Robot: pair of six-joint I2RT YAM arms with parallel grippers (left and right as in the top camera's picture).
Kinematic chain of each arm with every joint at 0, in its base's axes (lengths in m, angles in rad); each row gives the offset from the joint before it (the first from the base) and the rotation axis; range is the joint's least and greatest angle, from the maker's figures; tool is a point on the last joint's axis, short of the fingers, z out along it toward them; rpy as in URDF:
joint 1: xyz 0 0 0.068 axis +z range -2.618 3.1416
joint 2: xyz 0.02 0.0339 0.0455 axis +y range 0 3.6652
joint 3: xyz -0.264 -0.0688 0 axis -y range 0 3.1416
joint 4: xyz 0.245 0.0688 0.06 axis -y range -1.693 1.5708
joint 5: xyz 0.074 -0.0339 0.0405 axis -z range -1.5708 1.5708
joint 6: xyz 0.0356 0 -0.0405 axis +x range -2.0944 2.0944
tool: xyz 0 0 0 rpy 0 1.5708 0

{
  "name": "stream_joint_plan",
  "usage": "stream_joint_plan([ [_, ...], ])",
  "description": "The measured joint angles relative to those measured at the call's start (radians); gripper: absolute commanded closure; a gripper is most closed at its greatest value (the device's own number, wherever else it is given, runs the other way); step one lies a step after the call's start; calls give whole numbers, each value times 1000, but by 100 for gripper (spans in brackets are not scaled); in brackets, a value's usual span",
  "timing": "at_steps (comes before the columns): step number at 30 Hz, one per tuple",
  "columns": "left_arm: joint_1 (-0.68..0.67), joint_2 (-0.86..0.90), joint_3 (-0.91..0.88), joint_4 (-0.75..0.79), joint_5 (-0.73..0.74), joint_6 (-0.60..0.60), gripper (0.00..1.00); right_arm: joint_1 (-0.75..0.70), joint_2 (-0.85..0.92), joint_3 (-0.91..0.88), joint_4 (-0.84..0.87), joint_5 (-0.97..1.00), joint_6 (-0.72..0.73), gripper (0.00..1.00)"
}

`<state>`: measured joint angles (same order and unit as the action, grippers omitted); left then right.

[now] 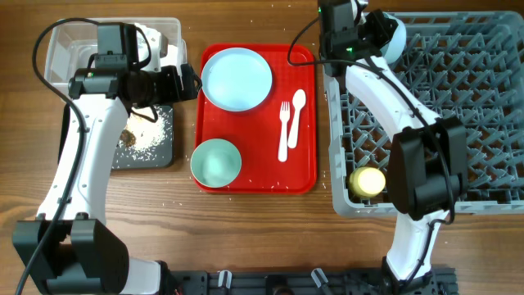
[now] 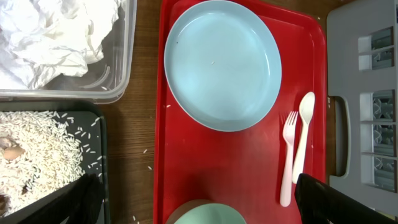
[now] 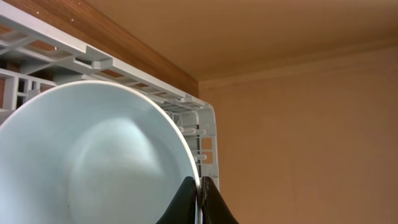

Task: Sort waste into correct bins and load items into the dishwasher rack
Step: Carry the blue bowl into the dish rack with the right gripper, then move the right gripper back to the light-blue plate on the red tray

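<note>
My right gripper (image 3: pixel 199 194) is shut on the rim of a pale blue bowl (image 3: pixel 93 162), holding it on edge over the far left corner of the grey dishwasher rack (image 1: pixel 483 123). Overhead, that bowl (image 1: pixel 395 37) shows beside the right gripper (image 1: pixel 372 39). A yellow cup (image 1: pixel 368 181) lies in the rack's near left corner. My left gripper (image 2: pixel 199 196) hangs open above the red tray (image 2: pixel 236 168), near its left edge. On the tray lie the plate (image 2: pixel 222 65), a second bowl (image 2: pixel 208 216), the white fork (image 2: pixel 288 155) and the spoon (image 2: pixel 303 134).
The clear tub (image 2: pixel 118 68) holds the crumpled napkin (image 2: pixel 53 34). The black tray (image 1: pixel 155 152) in front of it holds rice and brown scraps (image 1: pixel 128 138). Loose rice grains lie on the wooden table (image 2: pixel 137 143) between the bins and the red tray.
</note>
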<state>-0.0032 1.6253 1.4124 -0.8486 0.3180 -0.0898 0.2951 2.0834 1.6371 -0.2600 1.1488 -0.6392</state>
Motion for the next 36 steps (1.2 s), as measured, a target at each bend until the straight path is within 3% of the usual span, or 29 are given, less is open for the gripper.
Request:
stream_joint_plan([
  [19, 0, 0, 0, 0, 0, 0, 0, 77, 11, 0, 6, 0, -68, 84],
  [25, 0, 0, 0, 0, 0, 0, 0, 103, 11, 0, 6, -32, -98, 58],
  [30, 0, 0, 0, 0, 0, 0, 0, 117, 12, 0, 7, -70, -126, 22],
  [36, 0, 0, 0, 0, 0, 0, 0, 120, 13, 0, 27, -105, -122, 2],
])
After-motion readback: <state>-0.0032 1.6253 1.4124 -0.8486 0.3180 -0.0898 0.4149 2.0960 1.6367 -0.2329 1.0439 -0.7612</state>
